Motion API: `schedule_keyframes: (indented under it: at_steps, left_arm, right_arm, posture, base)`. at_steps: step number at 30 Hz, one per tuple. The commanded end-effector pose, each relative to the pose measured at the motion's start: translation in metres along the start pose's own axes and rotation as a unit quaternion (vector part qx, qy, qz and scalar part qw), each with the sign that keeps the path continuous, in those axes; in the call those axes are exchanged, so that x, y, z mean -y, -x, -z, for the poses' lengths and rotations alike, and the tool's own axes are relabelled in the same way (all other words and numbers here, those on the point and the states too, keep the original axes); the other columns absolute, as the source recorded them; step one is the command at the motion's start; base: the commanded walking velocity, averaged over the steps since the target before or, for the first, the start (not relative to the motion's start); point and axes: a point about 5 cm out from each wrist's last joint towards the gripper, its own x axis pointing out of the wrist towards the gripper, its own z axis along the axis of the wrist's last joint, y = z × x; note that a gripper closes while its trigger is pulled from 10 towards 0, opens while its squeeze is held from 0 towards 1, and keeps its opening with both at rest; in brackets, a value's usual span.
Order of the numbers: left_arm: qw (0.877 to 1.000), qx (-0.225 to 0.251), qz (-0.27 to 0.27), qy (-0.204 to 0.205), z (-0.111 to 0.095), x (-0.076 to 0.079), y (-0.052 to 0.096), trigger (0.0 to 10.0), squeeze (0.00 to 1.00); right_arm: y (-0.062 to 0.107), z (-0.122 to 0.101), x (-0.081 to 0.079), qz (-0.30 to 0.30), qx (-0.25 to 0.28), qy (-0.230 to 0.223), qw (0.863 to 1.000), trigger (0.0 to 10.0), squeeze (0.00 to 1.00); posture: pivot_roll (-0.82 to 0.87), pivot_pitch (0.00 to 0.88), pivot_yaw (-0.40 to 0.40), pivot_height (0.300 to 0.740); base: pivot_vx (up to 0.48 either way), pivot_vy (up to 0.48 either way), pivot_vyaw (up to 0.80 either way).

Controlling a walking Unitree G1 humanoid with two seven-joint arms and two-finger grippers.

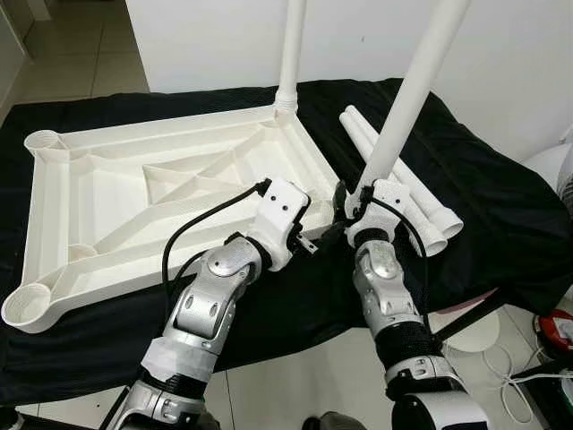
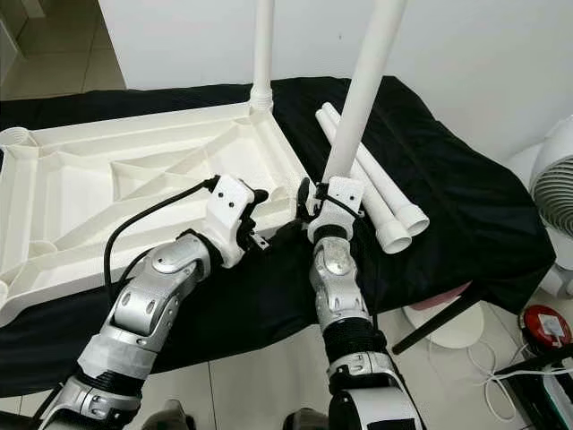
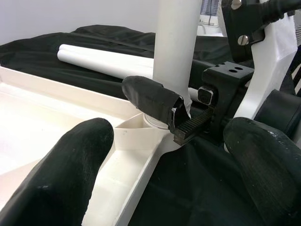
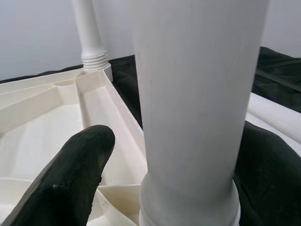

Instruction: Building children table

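A white table top (image 1: 54, 206) lies upside down on a black cloth. One white leg (image 1: 292, 45) stands screwed into its far right corner socket. A second leg (image 1: 412, 81) leans over the near right corner, its lower end at the socket (image 3: 155, 123). My right gripper (image 1: 354, 204) is open around this leg just above its base, with a black finger (image 4: 70, 179) on each side. My left gripper (image 1: 315, 240) hovers open beside that corner with nothing between its fingers (image 3: 70, 165). Two spare legs (image 1: 421, 202) lie on the cloth to the right.
The black cloth (image 1: 501, 224) covers the whole work surface, and its front edge drops to a tiled floor. A white fan (image 2: 557, 193) stands at the right. A red object (image 1: 560, 330) and cables lie on the floor there. A white wall is close behind.
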Motion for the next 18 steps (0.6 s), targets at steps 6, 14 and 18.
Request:
schedule_keyframes:
  at_steps: [6,14,18]
  left_arm:
    - [0.999,-0.008,-0.045,-0.018,0.0,-0.004,-0.002,10.0,0.0]
    - [0.999,-0.017,-0.041,-0.023,0.002,0.001,-0.007,10.0,0.0]
    - [0.999,-0.018,-0.04,-0.024,0.003,0.003,-0.009,10.0,0.0]
  right_arm:
    - [-0.003,-0.005,0.015,-0.069,0.001,0.024,0.997,10.0,0.0]
    - [-0.017,-0.015,0.044,-0.155,-0.005,0.074,0.985,10.0,0.0]
    - [-0.021,-0.015,0.05,-0.204,-0.022,0.11,0.972,10.0,0.0]
  posture:
    - [0.03,0.0,-0.045,0.74]
    - [0.03,0.0,-0.041,0.74]
    - [0.03,0.0,-0.04,0.74]
  base:
    - [0.0,0.0,0.0]
    - [0.0,0.0,0.0]
    - [0.0,0.0,0.0]
